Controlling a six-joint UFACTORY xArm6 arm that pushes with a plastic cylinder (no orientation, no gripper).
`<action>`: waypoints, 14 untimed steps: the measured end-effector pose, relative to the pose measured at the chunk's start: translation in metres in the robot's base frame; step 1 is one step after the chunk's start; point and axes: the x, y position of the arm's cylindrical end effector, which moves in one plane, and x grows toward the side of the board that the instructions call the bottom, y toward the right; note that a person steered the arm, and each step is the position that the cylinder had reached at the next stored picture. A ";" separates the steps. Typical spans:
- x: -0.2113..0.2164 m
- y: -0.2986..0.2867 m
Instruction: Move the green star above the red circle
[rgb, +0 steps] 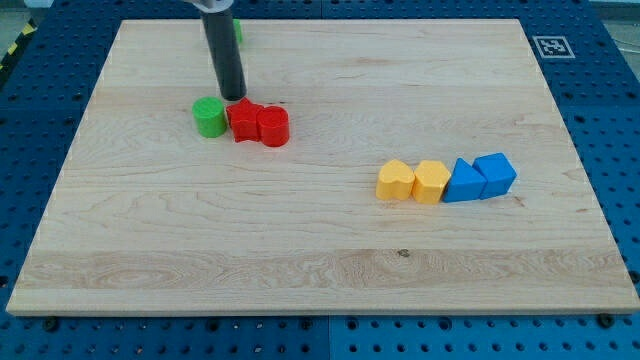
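My tip (236, 98) rests on the board just above the red star (243, 120), up and to the right of a green cylinder (209, 117). The red circle (273, 127) touches the red star's right side, and the green cylinder sits just left of the star, so the three form a short row. A second green block (239, 30) peeks out from behind the rod near the view's top edge. It is mostly hidden and its shape cannot be made out.
A row of blocks lies at the view's right: a yellow heart (395, 181), a yellow block (431, 182), a blue triangle (463, 182) and a blue cube (495, 173). The wooden board (320, 270) sits on a blue perforated table.
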 end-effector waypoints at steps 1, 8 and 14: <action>0.000 0.010; -0.064 -0.101; -0.118 -0.111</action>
